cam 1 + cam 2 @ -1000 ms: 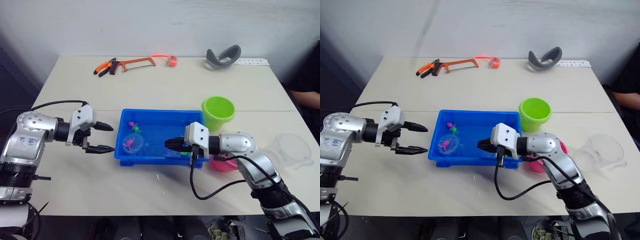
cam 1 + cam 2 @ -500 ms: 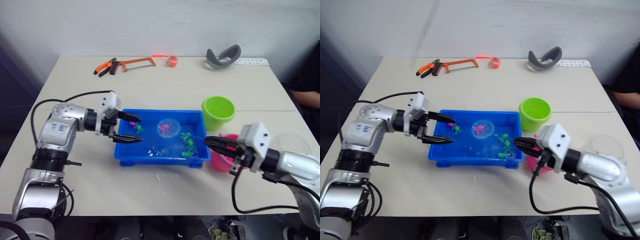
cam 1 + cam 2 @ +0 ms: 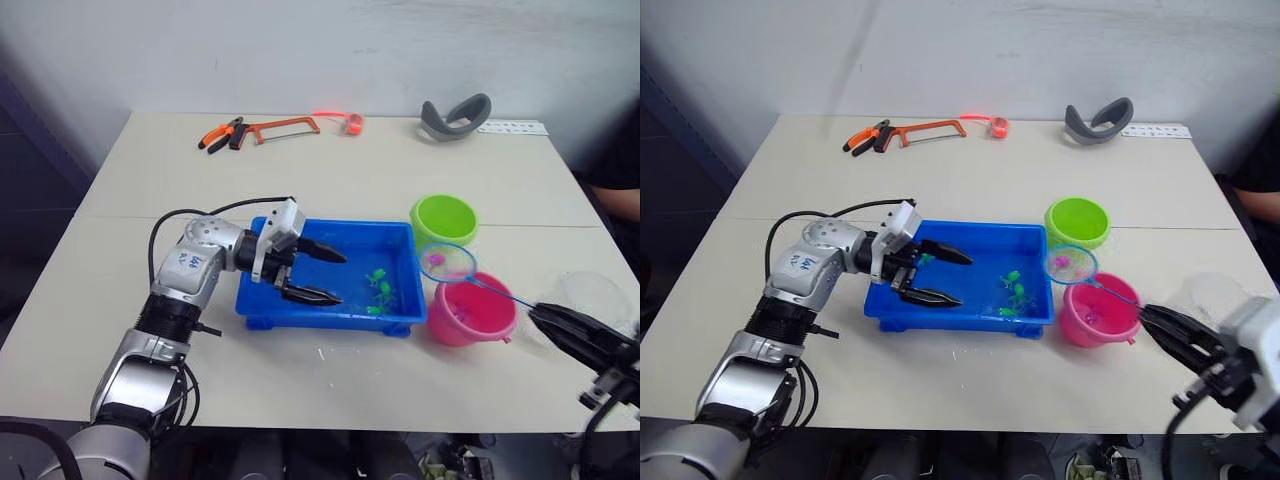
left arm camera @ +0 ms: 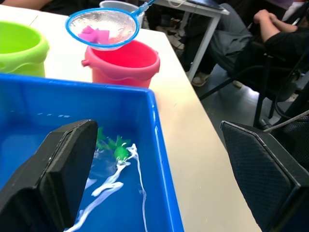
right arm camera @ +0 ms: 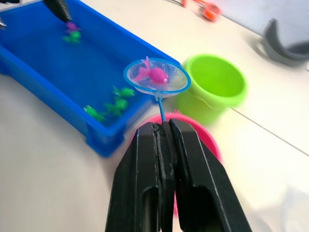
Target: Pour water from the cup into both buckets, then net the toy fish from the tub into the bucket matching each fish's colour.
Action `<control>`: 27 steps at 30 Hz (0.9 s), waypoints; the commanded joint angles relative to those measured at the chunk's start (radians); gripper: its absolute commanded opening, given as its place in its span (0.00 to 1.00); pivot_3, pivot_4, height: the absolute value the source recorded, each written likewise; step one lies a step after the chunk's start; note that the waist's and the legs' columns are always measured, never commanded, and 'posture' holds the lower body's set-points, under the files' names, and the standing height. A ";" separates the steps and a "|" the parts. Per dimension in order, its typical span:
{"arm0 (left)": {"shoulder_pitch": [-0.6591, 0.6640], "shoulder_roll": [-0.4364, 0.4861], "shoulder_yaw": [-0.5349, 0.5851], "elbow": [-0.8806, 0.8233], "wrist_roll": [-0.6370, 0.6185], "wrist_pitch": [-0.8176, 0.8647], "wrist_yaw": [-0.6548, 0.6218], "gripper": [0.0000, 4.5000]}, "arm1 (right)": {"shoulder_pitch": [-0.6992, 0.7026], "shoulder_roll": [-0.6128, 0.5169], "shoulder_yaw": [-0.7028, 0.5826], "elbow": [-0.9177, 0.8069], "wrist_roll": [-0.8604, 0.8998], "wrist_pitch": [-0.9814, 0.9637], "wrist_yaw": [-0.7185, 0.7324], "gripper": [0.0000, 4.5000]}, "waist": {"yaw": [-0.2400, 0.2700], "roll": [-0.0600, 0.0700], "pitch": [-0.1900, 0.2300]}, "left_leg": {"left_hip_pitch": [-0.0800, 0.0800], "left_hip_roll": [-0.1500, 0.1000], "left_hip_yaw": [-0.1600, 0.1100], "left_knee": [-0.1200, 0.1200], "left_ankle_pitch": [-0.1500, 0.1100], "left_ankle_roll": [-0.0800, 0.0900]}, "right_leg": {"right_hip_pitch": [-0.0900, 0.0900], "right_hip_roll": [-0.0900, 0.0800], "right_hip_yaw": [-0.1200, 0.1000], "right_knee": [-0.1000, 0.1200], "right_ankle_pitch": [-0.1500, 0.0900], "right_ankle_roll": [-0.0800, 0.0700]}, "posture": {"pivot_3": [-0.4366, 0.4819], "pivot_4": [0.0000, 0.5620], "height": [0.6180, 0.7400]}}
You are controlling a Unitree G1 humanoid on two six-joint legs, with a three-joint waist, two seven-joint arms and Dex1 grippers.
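Note:
The blue tub (image 3: pixel 330 322) sits mid-table with green toy fish (image 3: pixel 378 288) in its right end and a pink one (image 5: pixel 71 25) at its left end. My left gripper (image 3: pixel 328 275) is open, low over the tub's left half. My right gripper (image 3: pixel 545 318) is shut on the net's thin handle. The net (image 3: pixel 447 262) hangs in the air with a pink fish (image 5: pixel 153 74) in it. It is at the tub's right end, between the green bucket (image 3: pixel 444 220) and the pink bucket (image 3: pixel 470 312), by the pink one's far rim. The clear cup (image 3: pixel 595 298) stands at the right.
An orange hacksaw (image 3: pixel 275 127) and pliers (image 3: pixel 222 133) lie at the table's back. A grey curved object (image 3: pixel 455 115) and a white power strip (image 3: pixel 510 127) are at the back right. A seated person (image 4: pixel 270 34) is beside the table's right edge.
My right gripper has drawn back to the right, lifting the net with the pink fish out of the tub to the buckets. My left gripper has moved right, over the tub.

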 commanded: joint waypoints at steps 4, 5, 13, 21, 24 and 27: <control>-0.046 -0.023 -0.012 0.040 0.010 -0.060 -0.033 0.99 | 0.162 0.054 -0.075 -0.066 -0.121 -0.181 0.047 0.00 | -0.004 0.000 0.000 | 0.000 -0.001 0.000 0.000 0.000 0.001 | 0.000 0.000 0.000 -0.001 0.000 0.000 | 0.48 0.27 1.00; -0.050 -0.026 -0.012 0.048 0.012 -0.064 -0.034 0.99 | 0.178 0.057 -0.068 -0.059 -0.166 -0.217 0.054 0.00 | -0.005 0.000 0.000 | 0.000 -0.001 0.001 0.000 0.000 0.000 | 0.000 0.000 0.000 -0.001 0.000 0.000 | 0.48 0.27 1.00; -0.068 -0.038 -0.006 0.085 0.025 -0.093 -0.038 0.99 | 0.212 0.008 0.045 0.021 -0.675 -0.656 0.095 0.00 | -0.002 0.000 0.000 | 0.000 -0.002 0.000 0.000 0.001 -0.001 | -0.001 0.000 0.000 -0.001 0.000 0.000 | 0.48 0.27 1.00; -0.073 -0.036 0.002 0.093 0.026 -0.096 -0.027 0.99 | 0.193 -0.106 -0.013 0.263 -1.074 -1.253 0.049 0.00 | -0.001 0.000 0.000 | 0.000 -0.008 0.000 0.000 0.002 -0.003 | 0.000 -0.001 0.000 -0.001 0.000 0.000 | 0.48 0.27 1.00; -0.076 -0.033 0.007 0.103 0.026 -0.101 -0.027 0.99 | 0.170 -0.121 -0.036 0.318 -1.113 -1.338 0.018 0.00 | -0.001 0.000 0.000 | 0.000 -0.008 0.000 0.000 0.002 -0.004 | 0.000 -0.001 0.000 -0.001 0.000 0.000 | 0.48 0.27 1.00; -0.079 -0.034 0.009 0.117 0.028 -0.109 -0.023 0.99 | 0.155 -0.131 -0.040 0.348 -1.130 -1.415 -0.005 0.00 | -0.002 0.000 0.000 | 0.000 -0.008 0.000 0.000 0.002 -0.004 | 0.000 -0.001 0.000 -0.001 0.000 0.000 | 0.48 0.27 1.00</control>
